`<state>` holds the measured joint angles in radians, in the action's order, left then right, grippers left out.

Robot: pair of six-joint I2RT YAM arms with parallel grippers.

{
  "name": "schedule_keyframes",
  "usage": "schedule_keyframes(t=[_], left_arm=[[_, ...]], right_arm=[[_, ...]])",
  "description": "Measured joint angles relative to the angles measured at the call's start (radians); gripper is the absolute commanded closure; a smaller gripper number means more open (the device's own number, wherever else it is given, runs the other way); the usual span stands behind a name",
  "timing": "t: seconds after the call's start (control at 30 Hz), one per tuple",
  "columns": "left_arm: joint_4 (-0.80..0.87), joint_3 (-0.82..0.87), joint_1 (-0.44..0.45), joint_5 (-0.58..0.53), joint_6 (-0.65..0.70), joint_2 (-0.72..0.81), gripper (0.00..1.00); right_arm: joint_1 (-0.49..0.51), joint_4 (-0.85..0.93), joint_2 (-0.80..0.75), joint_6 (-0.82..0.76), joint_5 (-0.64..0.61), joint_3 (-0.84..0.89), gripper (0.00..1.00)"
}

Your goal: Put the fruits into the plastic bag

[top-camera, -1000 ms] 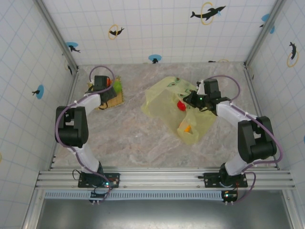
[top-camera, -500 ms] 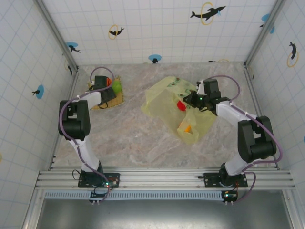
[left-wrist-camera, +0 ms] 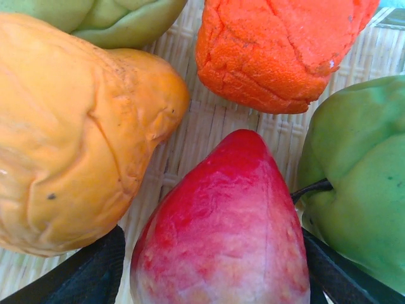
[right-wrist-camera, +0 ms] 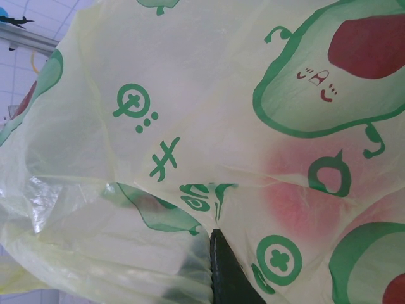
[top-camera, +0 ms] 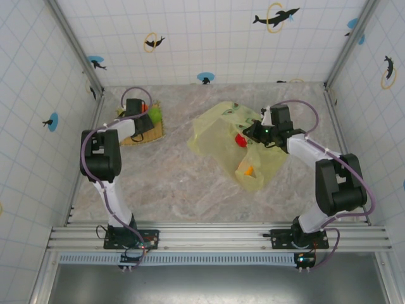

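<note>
On the woven mat [left-wrist-camera: 215, 120] lie a red pear-shaped fruit [left-wrist-camera: 221, 221], a yellow-orange fruit [left-wrist-camera: 76, 126], a rough orange fruit [left-wrist-camera: 278, 50], a bright green fruit [left-wrist-camera: 361, 190] and a yellow-green one [left-wrist-camera: 114, 16]. My left gripper [left-wrist-camera: 215, 282] is open, its dark fingers [left-wrist-camera: 95, 275] close on either side of the red fruit. From above, the left gripper [top-camera: 140, 121] is over the mat [top-camera: 136, 136]. The plastic bag [top-camera: 221, 136] lies mid-table with a red fruit [top-camera: 240, 139] and an orange fruit [top-camera: 248, 170] inside. My right gripper [top-camera: 256, 134] is shut on the bag's film [right-wrist-camera: 190, 82].
The mat sits in the far left corner near the tiled side wall [top-camera: 69, 95]. The bag spreads from the table's middle toward the right arm. A reddish fruit [right-wrist-camera: 297, 202] shows faintly through the film. Bare marbled table [top-camera: 164, 183] lies in front of both.
The left arm's elbow has swung up and the left gripper has edged farther over the mat's fruits. The right arm and the bag have not moved.
</note>
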<state>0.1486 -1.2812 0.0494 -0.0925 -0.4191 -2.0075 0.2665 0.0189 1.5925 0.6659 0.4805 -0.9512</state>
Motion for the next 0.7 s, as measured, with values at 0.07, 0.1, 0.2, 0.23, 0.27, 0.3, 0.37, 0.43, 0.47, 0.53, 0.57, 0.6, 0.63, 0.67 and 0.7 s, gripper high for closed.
schedule_keyframes(t=[0.07, 0.1, 0.2, 0.23, 0.27, 0.3, 0.37, 0.43, 0.47, 0.53, 0.57, 0.6, 0.63, 0.67, 0.7], left_arm=[[0.0, -0.005, 0.0, 0.003, 0.001, -0.002, 0.39], [0.0, -0.008, 0.0, 0.005, 0.002, -0.003, 0.41], [0.0, -0.01, 0.0, 0.007, 0.003, -0.003, 0.45], [0.0, -0.01, 0.0, 0.008, 0.003, -0.003, 0.46], [0.0, -0.009, 0.0, 0.011, 0.003, -0.003, 0.47], [-0.003, -0.006, 0.0, 0.013, 0.003, 0.0, 0.48], [-0.006, 0.01, 0.0, 0.016, 0.003, 0.013, 0.49], [-0.007, 0.034, 0.0, 0.023, 0.003, 0.039, 0.5], [-0.007, 0.052, 0.0, 0.026, 0.002, 0.056, 0.5], [-0.006, 0.096, 0.0, 0.033, 0.002, 0.106, 0.5], [-0.008, 0.124, 0.0, 0.036, 0.0, 0.137, 0.5], [-0.01, 0.15, 0.0, 0.038, -0.001, 0.168, 0.5], [-0.013, 0.182, 0.0, 0.043, -0.002, 0.205, 0.5], [-0.018, 0.216, 0.002, 0.051, -0.005, 0.246, 0.5], [-0.024, 0.249, 0.005, 0.059, -0.005, 0.288, 0.5]], right_arm=[[0.0, 0.0, 0.0, 0.0, 0.0, 0.0, 1.0], [0.0, 0.0, 0.0, 0.0, 0.0, 0.0, 1.0], [0.0, 0.0, 0.0, 0.0, -0.001, 0.0, 1.0], [0.0, 0.0, 0.0, 0.0, 0.0, 0.0, 1.0], [0.001, 0.0, 0.0, 0.0, -0.001, 0.0, 1.0], [0.001, 0.0, 0.0, 0.001, 0.0, 0.0, 1.0], [0.001, 0.0, 0.0, 0.001, 0.0, 0.0, 1.0], [0.002, 0.0, 0.0, 0.003, -0.001, 0.0, 1.0], [0.002, 0.0, 0.0, 0.003, 0.0, 0.0, 1.0], [0.002, 0.0, 0.0, 0.003, 0.0, 0.0, 1.0], [0.002, 0.0, 0.0, 0.004, -0.001, 0.0, 1.0], [0.002, 0.0, 0.0, 0.004, 0.0, 0.0, 1.0], [0.003, 0.0, 0.0, 0.004, 0.0, 0.0, 1.0], [0.003, 0.0, 0.0, 0.004, 0.0, 0.0, 1.0], [0.003, 0.0, 0.0, 0.004, 0.0, 0.0, 1.0]])
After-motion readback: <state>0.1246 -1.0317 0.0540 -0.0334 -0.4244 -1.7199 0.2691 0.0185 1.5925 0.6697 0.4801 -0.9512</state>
